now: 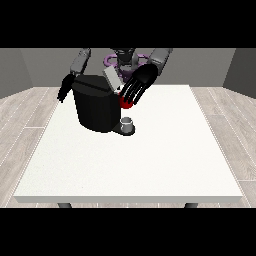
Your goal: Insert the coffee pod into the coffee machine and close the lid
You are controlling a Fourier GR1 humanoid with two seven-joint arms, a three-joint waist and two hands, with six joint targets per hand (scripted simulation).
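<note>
The black coffee machine [95, 107] stands on the table's back left part, with its grey lid [111, 78] tilted up and open. The hand at the view's right [138, 85] hovers at the machine's upper right, its fingers spread and straight, pointing down over a red thing at the machine [126, 104]. A small grey thing [128, 122] sits on the machine's low base, in front of the body. The hand at the view's left [64, 90] hangs beside the machine's left side with relaxed fingers and holds nothing.
The white table [150, 165] stretches wide in front of and to the right of the machine. The robot's torso [124, 59] stands behind the table's back edge.
</note>
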